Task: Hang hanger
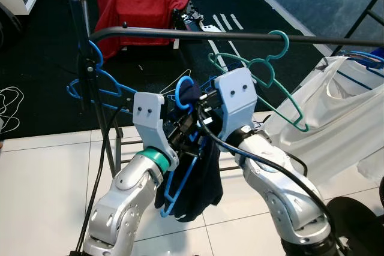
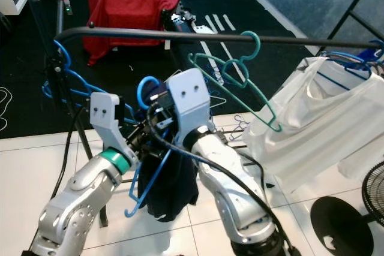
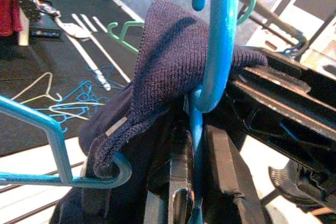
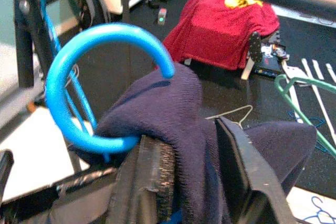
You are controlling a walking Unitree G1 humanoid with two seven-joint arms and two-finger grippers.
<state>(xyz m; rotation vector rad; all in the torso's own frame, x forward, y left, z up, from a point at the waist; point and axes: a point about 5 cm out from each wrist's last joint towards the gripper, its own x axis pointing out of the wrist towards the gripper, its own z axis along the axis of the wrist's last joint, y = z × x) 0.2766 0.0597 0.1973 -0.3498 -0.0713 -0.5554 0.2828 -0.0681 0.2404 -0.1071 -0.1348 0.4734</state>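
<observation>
Both pincers meet just below the rail (image 1: pixel 198 35), the left pincer (image 3: pixel 197 182) clamped on the blue hanger (image 1: pixel 182 175) and the right pincer on its dark garment (image 1: pixel 201 190), keeping the hook (image 4: pixel 89 87) upright for lifting over.

Bright, even indoor light with soft shadows; wrist views look slightly soft up close, perhaps from focus.

Two silver arms, light grey wrist housings with two dark screws each. Teal ring on left wrist. Black cable along right arm. Black claw fingers (image 4: pixel 152 182).
</observation>
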